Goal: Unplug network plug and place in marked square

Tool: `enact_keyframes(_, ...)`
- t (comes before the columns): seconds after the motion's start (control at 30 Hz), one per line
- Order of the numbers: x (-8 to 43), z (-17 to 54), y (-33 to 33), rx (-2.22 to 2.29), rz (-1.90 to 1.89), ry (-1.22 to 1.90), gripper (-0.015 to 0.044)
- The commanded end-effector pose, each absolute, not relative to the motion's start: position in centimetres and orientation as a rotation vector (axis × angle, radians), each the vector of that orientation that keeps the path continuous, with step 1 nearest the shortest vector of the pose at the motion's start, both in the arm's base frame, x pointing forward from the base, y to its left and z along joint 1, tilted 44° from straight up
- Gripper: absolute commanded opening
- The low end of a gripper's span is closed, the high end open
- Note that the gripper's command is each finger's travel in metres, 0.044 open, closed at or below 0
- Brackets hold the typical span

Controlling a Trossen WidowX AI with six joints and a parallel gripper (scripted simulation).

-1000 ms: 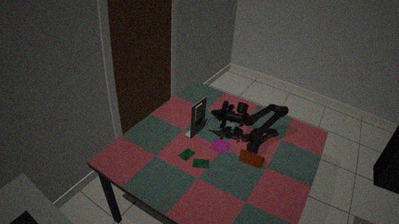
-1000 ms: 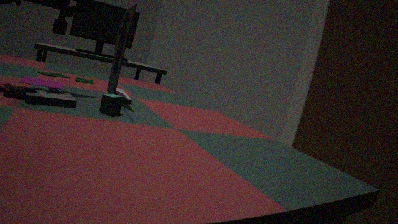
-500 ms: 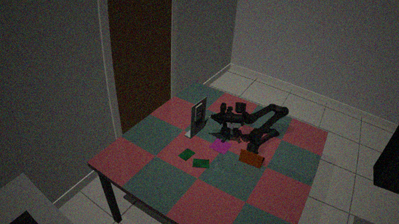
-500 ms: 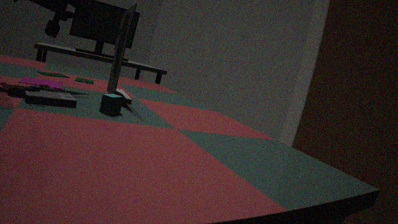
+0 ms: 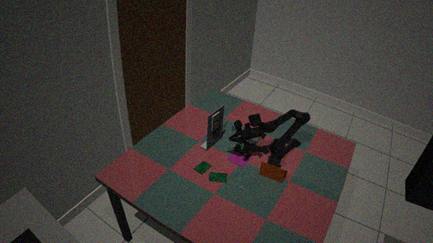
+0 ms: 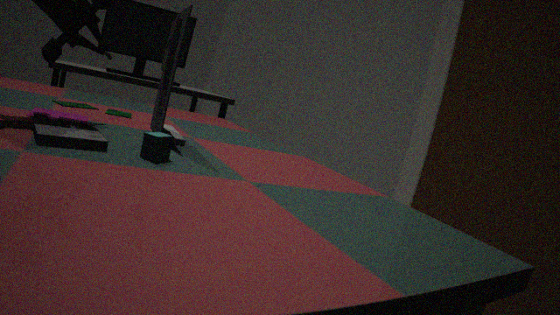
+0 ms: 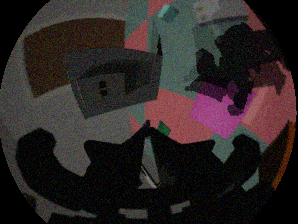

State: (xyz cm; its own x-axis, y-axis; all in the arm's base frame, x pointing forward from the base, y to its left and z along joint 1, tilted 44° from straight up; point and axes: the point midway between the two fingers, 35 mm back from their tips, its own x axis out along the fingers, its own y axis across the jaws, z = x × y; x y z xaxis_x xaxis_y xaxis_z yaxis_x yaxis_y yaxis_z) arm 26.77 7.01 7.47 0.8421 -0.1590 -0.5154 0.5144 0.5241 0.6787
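Observation:
My gripper (image 5: pixel 231 138) (image 6: pixel 108 54) (image 7: pixel 147 129) is shut with its tips close together, above the table and apart from the panel. A small dark plug (image 7: pixel 148 122) seems to be pinched at the tips; the fingers hide most of it. The upright grey panel (image 5: pixel 210 138) (image 6: pixel 163 94) (image 7: pixel 120 106) stands in front of the gripper. Its recessed socket area shows two dark openings in the wrist view, with no plug visible there. The magenta marked square (image 5: pixel 236 160) (image 7: pixel 217 117) lies flat on the table below the arm, partly covered by shadow.
A low grey box (image 6: pixel 70 138) (image 7: pixel 220 11) and a small teal-topped block (image 6: pixel 156 150) (image 7: pixel 168 12) stand near the panel. Two flat green patches (image 5: pixel 202 167) (image 5: pixel 218 177) lie beyond the magenta square. An orange block (image 5: pixel 273 171) lies near the arm's base.

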Motion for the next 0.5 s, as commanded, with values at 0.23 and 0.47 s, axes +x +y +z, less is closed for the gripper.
enact_keyframes(0.23,24.8,5.2,5.3,0.924,-0.643,0.431,0.0)
enact_keyframes(0.47,23.3,4.4,3.9,0.887,-0.775,0.4,0.0)
